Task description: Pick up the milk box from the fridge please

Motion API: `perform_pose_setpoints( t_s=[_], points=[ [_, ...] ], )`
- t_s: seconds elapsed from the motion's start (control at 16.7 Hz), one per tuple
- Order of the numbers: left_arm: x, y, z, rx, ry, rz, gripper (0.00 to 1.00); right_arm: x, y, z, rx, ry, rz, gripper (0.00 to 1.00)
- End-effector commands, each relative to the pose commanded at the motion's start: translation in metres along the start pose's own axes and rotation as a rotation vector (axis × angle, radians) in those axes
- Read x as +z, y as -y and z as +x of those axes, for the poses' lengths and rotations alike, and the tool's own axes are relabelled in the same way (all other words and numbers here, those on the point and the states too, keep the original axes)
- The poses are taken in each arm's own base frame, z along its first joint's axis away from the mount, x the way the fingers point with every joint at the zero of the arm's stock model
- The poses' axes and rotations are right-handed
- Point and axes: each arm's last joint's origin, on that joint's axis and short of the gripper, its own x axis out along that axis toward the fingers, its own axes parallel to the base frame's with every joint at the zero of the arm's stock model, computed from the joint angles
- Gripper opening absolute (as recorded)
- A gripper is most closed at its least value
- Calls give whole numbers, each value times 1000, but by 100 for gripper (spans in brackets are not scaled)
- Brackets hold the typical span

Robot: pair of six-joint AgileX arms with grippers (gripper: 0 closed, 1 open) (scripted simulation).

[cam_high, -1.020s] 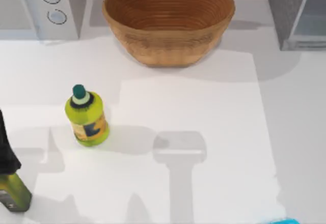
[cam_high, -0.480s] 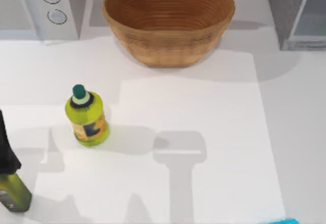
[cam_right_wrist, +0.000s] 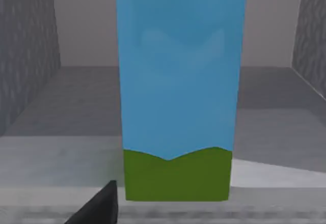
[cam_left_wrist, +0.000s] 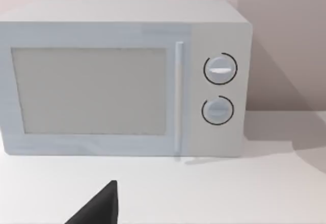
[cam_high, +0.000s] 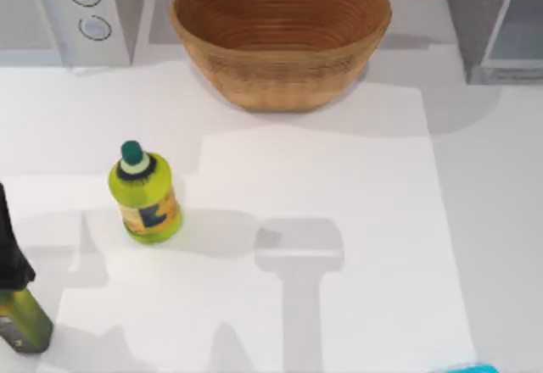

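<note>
Right wrist view: the milk box (cam_right_wrist: 178, 96), a smooth blue-and-green carton, is seen upright inside the grey-walled fridge (cam_right_wrist: 30, 56); gripper states cannot be told.

- Blue rectangular milk box w/ green patch at base (cam_right_wrist: 178, 96): top cut off by right wrist view's upper edge.
- Dark-grey boxy fridge w/ pale panel (cam_high: 496, 21): cut by top view's upper and right edges.
- White appliance w/ two round knobs (cam_high: 72, 13): cut at top view's upper left corner.
- Dark olive bottle (cam_high: 21, 318): partly cut by top view's left edge, upper part behind a black shape.
- Thin blue sliver (cam_high: 462, 367): at top view's lower edge, too little to tell.
- Black finger tip (cam_right_wrist: 99, 206): cut by right wrist view's lower edge; same in left wrist view (cam_left_wrist: 99, 206).
</note>
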Motion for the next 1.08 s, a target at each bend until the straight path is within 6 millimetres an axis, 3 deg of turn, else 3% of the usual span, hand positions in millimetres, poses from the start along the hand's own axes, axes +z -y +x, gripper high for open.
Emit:
perform_pose_setpoints(
  t_s=[0.18, 0.36, 0.84, 1.08],
  points=[
    [0, 0, 0, 0, 0, 0, 100, 6, -5, 54, -2, 16, -4, 100],
    [0, 0, 0, 0, 0, 0, 100, 9, -17, 88, -3, 11, -1, 100],
    [0, 0, 0, 0, 0, 0, 100, 10, -21, 101, -4, 5, 1, 100],
    [0, 0, 0, 0, 0, 0, 100, 11, -20, 133, -3, 11, -1, 100]
  ],
)
